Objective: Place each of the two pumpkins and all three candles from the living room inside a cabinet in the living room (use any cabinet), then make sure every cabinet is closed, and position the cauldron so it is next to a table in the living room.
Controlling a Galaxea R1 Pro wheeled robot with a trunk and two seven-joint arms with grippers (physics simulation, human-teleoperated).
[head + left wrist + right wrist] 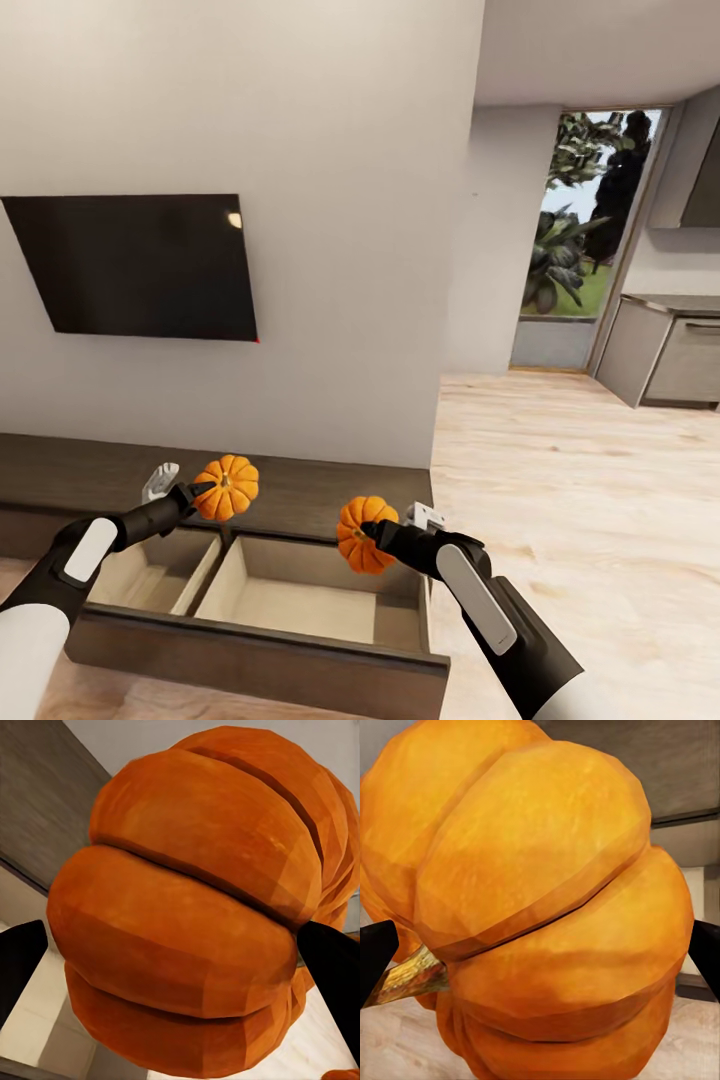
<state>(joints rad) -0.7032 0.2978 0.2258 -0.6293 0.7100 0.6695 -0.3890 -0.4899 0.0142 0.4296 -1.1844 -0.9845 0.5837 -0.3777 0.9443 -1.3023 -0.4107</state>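
Orange pumpkins — left pumpkin [227, 487], right pumpkin [362, 534] — each clamped between jaws

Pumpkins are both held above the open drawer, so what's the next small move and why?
Probably lower the right end effector and release its pumpkin into the open cabinet drawer, whose pale inside lies bare right beneath; the left pumpkin hangs nearer the back edge.

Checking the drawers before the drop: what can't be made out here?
- Left drawer floor: head view, partly hidden by the left gripper and arm.
- Cabinet left end: cut off by the head view's edge.
- Drawer interiors in the wrist views: blocked by each held pumpkin.
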